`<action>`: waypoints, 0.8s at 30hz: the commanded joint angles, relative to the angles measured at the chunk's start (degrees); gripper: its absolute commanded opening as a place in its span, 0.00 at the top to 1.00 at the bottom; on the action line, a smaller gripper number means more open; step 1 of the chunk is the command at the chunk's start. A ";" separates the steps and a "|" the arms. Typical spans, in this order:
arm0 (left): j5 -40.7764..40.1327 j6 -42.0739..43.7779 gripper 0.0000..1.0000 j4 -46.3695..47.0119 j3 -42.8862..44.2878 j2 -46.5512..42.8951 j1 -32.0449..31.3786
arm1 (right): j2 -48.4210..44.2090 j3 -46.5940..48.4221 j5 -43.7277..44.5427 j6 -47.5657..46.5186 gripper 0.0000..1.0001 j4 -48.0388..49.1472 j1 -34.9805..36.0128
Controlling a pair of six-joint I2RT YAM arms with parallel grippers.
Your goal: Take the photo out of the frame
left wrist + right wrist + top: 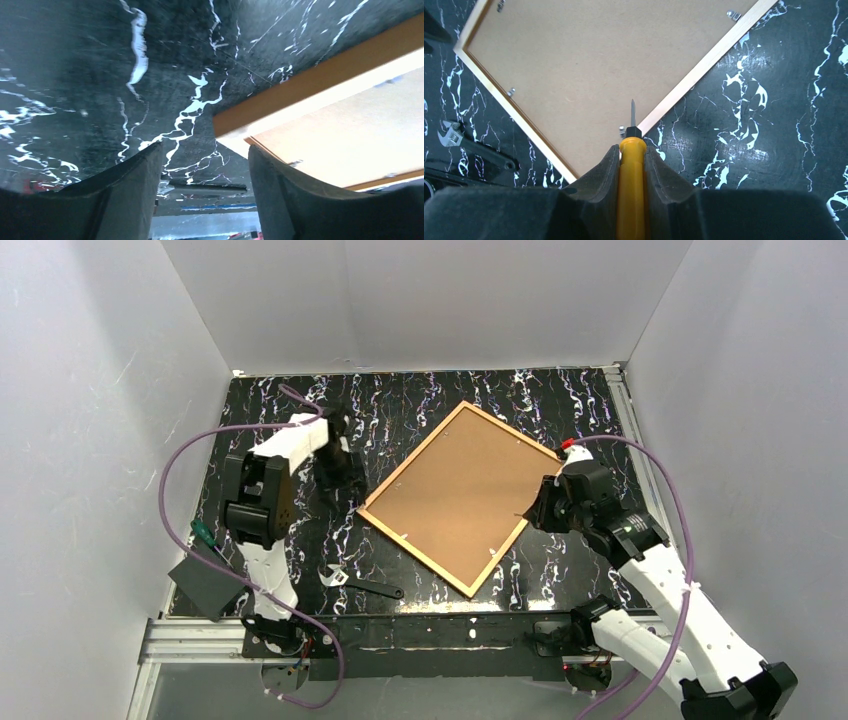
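The right end effector [631, 160] pinches a yellow screwdriver [631, 200], tip near an edge clip [622, 131]. The frame [704, 67] lies face-down mid-bench, photo [599, 60] inside; removal seems barely begun. The left end effector [205, 150] stands wide, empty.

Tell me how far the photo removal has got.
Done: the frame lies back-up, and the right end effector is shut on a yellow screwdriver. In hand: its tip is over the board's edge by a clip, and the left end effector hangs open by a frame corner. Left: the photo, board side up, sits inside the frame, not yet out.
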 commanded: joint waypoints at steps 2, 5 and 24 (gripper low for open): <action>7.48 -2.20 0.35 -9.25 1.67 -9.12 -0.95 | 2.01 -0.52 -2.79 -0.91 0.99 4.24 0.04; 12.82 -11.74 0.30 -1.06 -7.36 -16.04 -2.36 | 2.32 -1.16 -4.19 -1.58 0.99 5.19 0.05; -18.53 -58.14 0.53 39.23 -42.56 -27.48 -18.53 | 0.33 -5.71 -8.02 -0.20 0.99 7.88 0.49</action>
